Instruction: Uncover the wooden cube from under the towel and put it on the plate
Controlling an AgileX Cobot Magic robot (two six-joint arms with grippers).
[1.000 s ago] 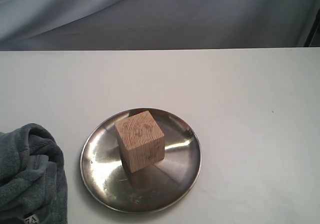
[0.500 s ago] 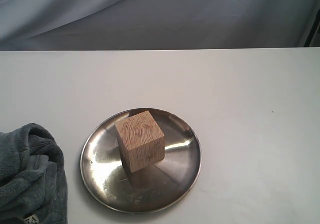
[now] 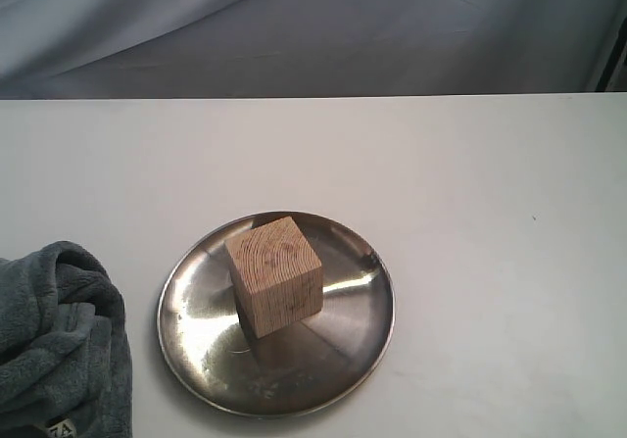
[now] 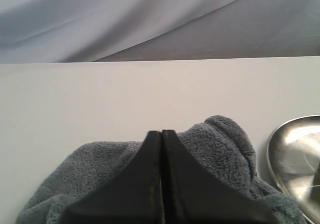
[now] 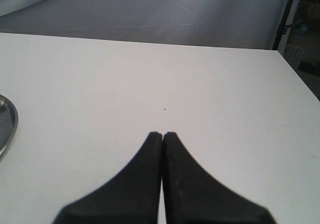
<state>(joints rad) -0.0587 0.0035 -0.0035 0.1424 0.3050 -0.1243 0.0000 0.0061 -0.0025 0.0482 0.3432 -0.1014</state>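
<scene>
The white table (image 3: 470, 183) runs back to a straight far edge against a grey curtain (image 3: 392, 26), with wide bare surface behind and right of the plate (image 3: 196, 345). The bunched towel (image 3: 54, 330) lies just beside the plate on the left, spilling out of view. The wooden cube (image 3: 275, 274) rests near the plate's middle, a corner turned forward. The left gripper (image 4: 161, 134) hangs over the towel, fingers pressed together on nothing, apart from the cube. The right gripper (image 5: 163, 135), likewise clenched and empty, hangs over bare table.
</scene>
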